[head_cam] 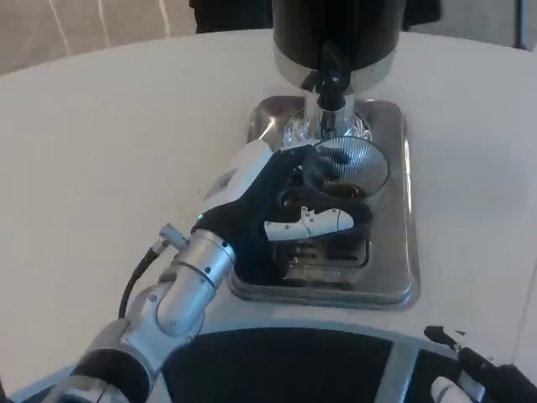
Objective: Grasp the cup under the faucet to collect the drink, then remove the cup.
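Observation:
A clear ribbed cup (351,172) with brown drink at its bottom is held above the steel drip tray (394,277), right under the black faucet (329,84) of the dark dispenser (336,34). My left hand (281,201) wraps around the cup from the left, fingers curled over its near side and thumb toward the rim. My right hand (474,382) lies low at the bottom right corner, mostly cut off; I cannot tell how its fingers stand.
The tray has a slotted grate (323,256) in front of the cup. White table surface (109,151) spreads to the left and right (478,168) of the tray. The robot's dark body edge (285,365) fills the bottom.

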`<state>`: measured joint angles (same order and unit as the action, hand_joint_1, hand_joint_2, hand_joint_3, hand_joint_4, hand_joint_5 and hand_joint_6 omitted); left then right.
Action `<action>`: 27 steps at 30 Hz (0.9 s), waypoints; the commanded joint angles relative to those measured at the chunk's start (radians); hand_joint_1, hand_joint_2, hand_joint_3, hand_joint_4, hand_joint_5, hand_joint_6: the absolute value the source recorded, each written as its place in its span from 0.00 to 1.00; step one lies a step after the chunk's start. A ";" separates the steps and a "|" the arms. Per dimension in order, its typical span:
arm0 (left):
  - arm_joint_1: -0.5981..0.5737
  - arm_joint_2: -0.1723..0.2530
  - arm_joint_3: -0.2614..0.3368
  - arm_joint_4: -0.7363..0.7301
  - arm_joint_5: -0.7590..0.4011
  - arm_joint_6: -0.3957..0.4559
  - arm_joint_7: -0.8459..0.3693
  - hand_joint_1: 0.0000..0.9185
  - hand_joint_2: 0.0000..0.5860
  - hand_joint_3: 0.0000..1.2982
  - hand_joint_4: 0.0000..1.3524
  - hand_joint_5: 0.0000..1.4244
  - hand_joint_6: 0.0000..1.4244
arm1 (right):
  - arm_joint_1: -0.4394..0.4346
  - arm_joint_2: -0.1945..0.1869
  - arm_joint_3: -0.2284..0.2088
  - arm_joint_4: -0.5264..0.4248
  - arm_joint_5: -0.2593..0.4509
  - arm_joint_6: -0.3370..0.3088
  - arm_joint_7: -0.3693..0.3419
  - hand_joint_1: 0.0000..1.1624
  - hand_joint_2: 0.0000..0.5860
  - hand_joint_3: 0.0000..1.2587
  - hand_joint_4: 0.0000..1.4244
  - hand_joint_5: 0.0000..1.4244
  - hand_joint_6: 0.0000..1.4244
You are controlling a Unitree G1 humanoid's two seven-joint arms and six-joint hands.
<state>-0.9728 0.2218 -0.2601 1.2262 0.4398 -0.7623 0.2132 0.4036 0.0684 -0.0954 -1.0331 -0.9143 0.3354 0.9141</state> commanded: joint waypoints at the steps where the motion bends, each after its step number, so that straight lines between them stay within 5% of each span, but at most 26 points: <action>1: 0.031 -0.008 -0.006 -0.013 0.016 -0.007 0.061 0.48 0.18 0.51 0.45 0.60 0.30 | 0.014 -0.002 0.001 -0.014 -0.005 0.018 -0.017 0.06 0.97 0.06 0.00 0.00 0.00; 10: 0.066 0.019 0.012 -0.039 0.008 -0.033 0.169 0.56 0.19 0.73 0.74 0.88 0.42 | -0.024 -0.048 0.043 -0.009 -0.032 0.096 -0.025 0.09 0.95 0.06 0.00 0.00 0.00; 27: 0.156 0.134 0.053 -0.115 -0.027 -0.180 0.115 0.59 0.11 0.74 0.83 0.93 0.42 | -0.067 -0.109 0.075 -0.014 -0.025 0.151 -0.079 0.10 0.94 0.05 0.00 0.00 0.00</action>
<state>-0.8368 0.3349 -0.2284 1.1480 0.4377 -0.8834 0.3356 0.3437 -0.0346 -0.0172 -1.0315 -0.9462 0.4754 0.8475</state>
